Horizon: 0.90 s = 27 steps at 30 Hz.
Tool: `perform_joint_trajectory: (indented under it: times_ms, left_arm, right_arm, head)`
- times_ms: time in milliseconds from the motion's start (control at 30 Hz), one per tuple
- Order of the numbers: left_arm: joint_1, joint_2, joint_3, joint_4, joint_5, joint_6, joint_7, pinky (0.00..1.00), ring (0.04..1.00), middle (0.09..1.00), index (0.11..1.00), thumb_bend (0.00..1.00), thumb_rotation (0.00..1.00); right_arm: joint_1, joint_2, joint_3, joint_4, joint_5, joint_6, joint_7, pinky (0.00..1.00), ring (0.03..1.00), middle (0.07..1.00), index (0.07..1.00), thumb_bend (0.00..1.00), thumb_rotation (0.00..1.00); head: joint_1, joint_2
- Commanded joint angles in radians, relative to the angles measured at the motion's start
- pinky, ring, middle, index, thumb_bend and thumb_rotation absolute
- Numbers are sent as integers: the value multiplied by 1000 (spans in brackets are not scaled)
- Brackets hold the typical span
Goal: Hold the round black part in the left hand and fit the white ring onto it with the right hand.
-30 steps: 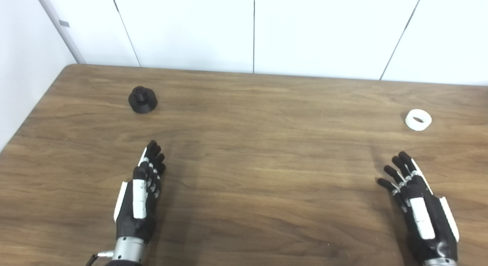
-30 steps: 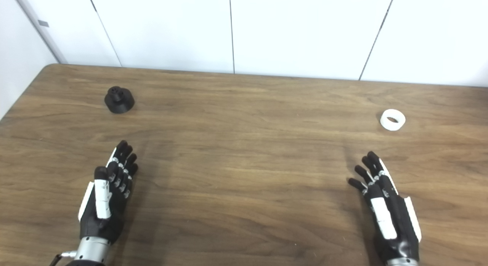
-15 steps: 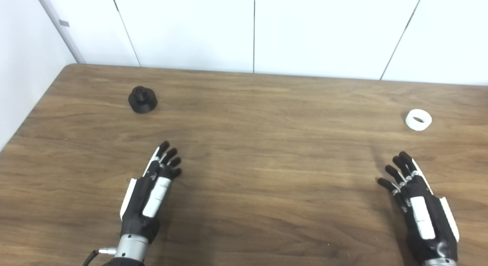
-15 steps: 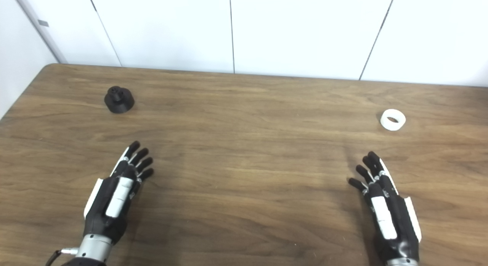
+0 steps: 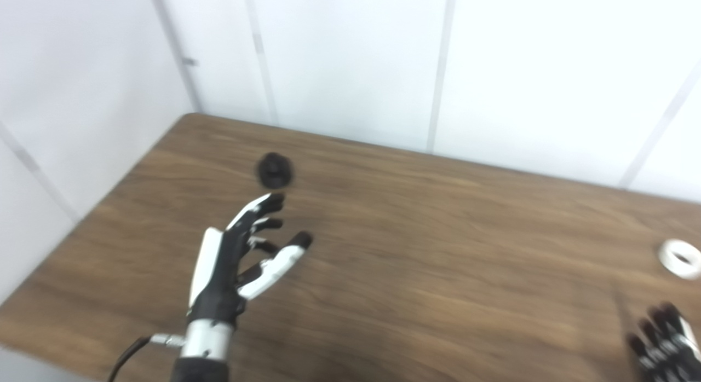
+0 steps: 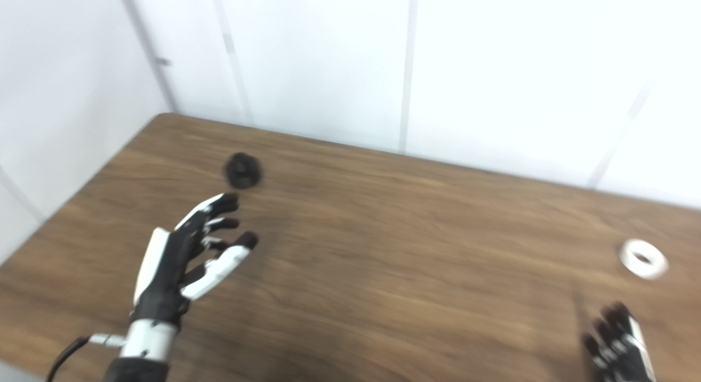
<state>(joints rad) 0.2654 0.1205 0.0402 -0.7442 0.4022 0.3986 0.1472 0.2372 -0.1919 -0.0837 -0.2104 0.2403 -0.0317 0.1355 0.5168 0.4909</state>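
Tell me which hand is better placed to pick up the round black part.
Left. The left hand is open, fingers pointing toward the round black part just beyond it. The right hand sits at the far right, near the white ring.

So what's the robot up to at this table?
It is just starting. The left hand is open and raised, reaching toward the black part on the table, not touching it. The white ring lies far off to the right, untouched. The right hand waits near it at the picture's bottom edge, fingers apart, holding nothing.
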Motion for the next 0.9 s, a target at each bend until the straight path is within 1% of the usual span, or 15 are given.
perform_joint_trajectory:
  times_ms: [0,100,200,267,300,400,433,500,533,567,633,700,733,800,867]
  left_arm:
    - [-45,-17,16,-25,135,-13,33,551,712,795,811,725,572]
    - [-65,-6,22,-8,262,-13,33,560,702,785,807,697,544]
    - [-90,-5,26,12,376,-8,24,555,720,786,801,734,533]
    - [-103,-2,27,23,450,4,3,563,727,802,814,739,528]
    - [-115,4,30,34,503,19,-15,566,730,807,819,741,528]
    - [-154,10,45,76,602,48,-58,611,784,856,864,792,580]
    - [-169,11,53,92,614,54,-70,662,816,880,890,814,583]
    - [-195,9,70,118,626,63,-91,687,831,889,900,821,581]
    - [-210,7,81,135,626,67,-102,733,856,903,919,842,570]
    - [-220,4,89,147,627,68,-111,756,868,911,931,850,568]
    - [-245,4,107,186,647,70,-135,770,873,921,945,856,576]
    - [-263,1,121,214,667,70,-158,762,875,930,955,855,597]
    - [-274,-4,132,231,674,71,-173,776,884,939,958,857,605]
    - [-301,-11,152,275,686,71,-191,851,915,962,970,862,609]
    - [-329,-21,174,323,700,71,-205,902,937,981,979,875,590]
  right_arm:
    - [14,7,-15,69,-37,15,-30,863,947,968,979,738,881]
    - [7,9,-28,79,-17,20,-23,848,943,965,981,735,869]
    - [0,9,-41,83,21,36,-9,912,971,983,997,738,846]
    - [-2,6,-47,85,38,44,-4,958,983,991,999,716,839]
    - [-3,4,-49,86,40,50,-4,969,986,994,1000,711,838]
    - [-10,-3,-54,99,46,50,2,993,997,1000,1000,726,830]
    - [-12,-5,-56,103,50,47,5,994,996,1000,1000,722,830]
    - [-16,-8,-59,109,60,43,9,994,996,1000,1000,719,828]
    - [-18,-9,-62,112,66,42,11,998,997,1000,1000,722,822]
    - [-19,-10,-64,114,70,42,12,999,996,1000,1000,723,819]
    - [-22,-12,-68,115,76,48,15,1000,998,1000,1000,728,815]
    - [-24,-14,-71,120,80,49,19,1000,1000,1000,1000,735,805]
    - [-25,-14,-73,125,80,47,20,999,1000,1000,1000,741,806]
    - [-27,-15,-75,129,80,45,23,996,1000,1000,1000,749,807]
    - [-26,-16,-78,128,85,45,27,996,1000,1000,1000,748,805]
  head:
    - [28,-7]
    - [58,-12]
    - [83,-15]
    - [95,-18]
    - [102,-19]
    - [120,-22]
    - [127,-22]
    - [137,-21]
    - [143,-20]
    - [144,-19]
    - [148,-19]
    - [150,-17]
    - [150,-17]
    - [151,-18]
    - [152,-17]
